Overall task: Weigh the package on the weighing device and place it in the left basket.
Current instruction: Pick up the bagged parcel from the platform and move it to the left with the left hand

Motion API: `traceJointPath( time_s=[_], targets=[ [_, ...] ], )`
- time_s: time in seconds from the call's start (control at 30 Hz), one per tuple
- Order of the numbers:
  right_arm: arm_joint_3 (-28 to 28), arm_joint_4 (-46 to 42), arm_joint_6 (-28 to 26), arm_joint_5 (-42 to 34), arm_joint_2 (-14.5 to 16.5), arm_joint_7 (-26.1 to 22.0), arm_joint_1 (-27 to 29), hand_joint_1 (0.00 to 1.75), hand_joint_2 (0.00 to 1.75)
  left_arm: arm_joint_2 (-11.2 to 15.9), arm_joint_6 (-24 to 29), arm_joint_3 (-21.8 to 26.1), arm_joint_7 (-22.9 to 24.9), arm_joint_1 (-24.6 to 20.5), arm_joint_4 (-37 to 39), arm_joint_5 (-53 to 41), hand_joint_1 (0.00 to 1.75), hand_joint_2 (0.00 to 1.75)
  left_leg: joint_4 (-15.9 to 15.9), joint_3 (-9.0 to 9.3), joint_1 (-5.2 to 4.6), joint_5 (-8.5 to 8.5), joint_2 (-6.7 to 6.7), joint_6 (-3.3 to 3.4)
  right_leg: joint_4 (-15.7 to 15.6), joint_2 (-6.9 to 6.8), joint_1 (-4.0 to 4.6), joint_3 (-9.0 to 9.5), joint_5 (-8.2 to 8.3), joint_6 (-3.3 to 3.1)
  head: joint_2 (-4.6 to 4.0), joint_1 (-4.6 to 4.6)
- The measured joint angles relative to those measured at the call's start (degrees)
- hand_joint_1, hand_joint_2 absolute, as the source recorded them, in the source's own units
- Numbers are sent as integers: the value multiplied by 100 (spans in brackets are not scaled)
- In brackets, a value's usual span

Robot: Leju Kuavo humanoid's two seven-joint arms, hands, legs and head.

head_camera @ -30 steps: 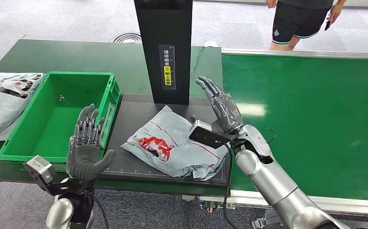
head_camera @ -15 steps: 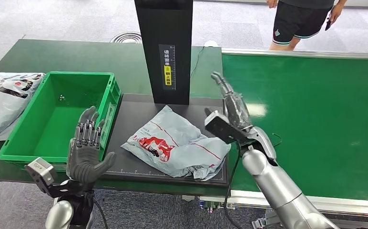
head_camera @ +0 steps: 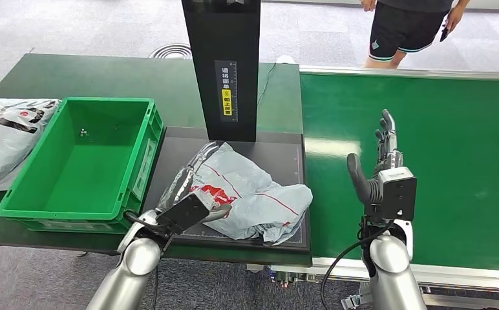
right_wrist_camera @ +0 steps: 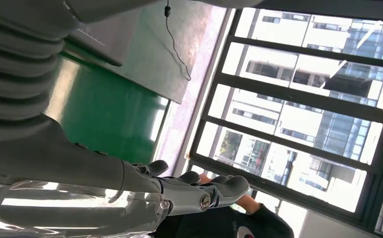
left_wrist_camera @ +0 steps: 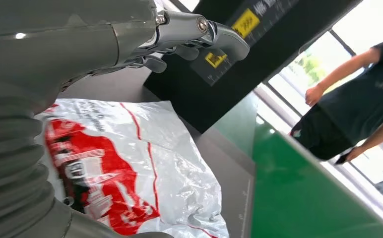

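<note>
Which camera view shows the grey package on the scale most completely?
The head view: the whole package lies on the black scale plate, with the left hand at its edge. The left wrist view shows part of it close; the right wrist view looks elsewhere.

A person (head_camera: 410,29) stands beyond the green conveyor belt (head_camera: 428,155).

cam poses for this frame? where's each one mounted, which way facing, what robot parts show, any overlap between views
Head view: high on the body, facing forward and down at the scale platform, package, green basket; both arms, left hand, right hand.
Left wrist view: behind the left hand, facing across the package toward the black post.
Right wrist view: behind the right hand, tilted up at windows.
Shared: head and left wrist both show package, post, a person.
</note>
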Motion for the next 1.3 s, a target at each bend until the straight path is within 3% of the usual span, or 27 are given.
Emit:
traceJointPath(
  time_s=[0.37, 0.6, 0.73, 0.77, 0.87, 0.9, 1.3],
  targets=[
    [-332, -358, 220, 185, 441, -79, 231, 0, 175, -280, 310, -825, 865, -1100, 1598, -1784, 0, 175, 0, -4, 0, 0, -1, 0, 0, -1, 0, -3, -1, 0, 0, -1],
    [-474, -272, 290, 273, 710, -10, 130, 0, 175, -670, -654, -1269, 1246, -1749, 3014, -2098, 0, 175, 0, 0, 0, 1, -2, 1, 0, -2, -1, 5, 0, 1, 0, -2],
    [-550, -184, 284, 297, 793, 14, 81, 0, 175, -780, -734, -1353, 1274, -1933, 3440, -2087, 0, 175, 0, 4, 0, 1, -10, 2, 0, -11, -1, 12, -1, 2, 0, -2],
    [-568, -173, 283, 299, 804, 15, 84, 0, 175, -791, -733, -1368, 1278, -1961, 3493, -2087, 29, 175, 0, 5, 0, 1, -11, 2, 0, -11, -1, 13, -2, 2, 0, -2],
    [-605, -163, 277, 309, 821, 16, 111, 0, 175, -810, -743, -1391, 1287, -2010, 3588, -2079, 154, 175, 0, 6, 0, 1, -11, 2, 0, -11, -1, 14, -2, 2, 0, -2],
    [-615, -164, 270, 318, 825, 16, 130, 0, 175, -814, -750, -1396, 1290, -2017, 3612, -2069, 168, 175, 0, 6, 0, 1, -11, 2, 0, -11, -1, 15, -2, 3, 0, -2],
    [-669, -165, 196, 343, 840, -4, 320, 0, 175, -817, -726, -1416, 1351, -2073, 3705, -2043, 175, 175, 0, 20, 0, 1, -9, 2, 0, -9, -1, 26, -2, 4, 0, -1]
  ],
)
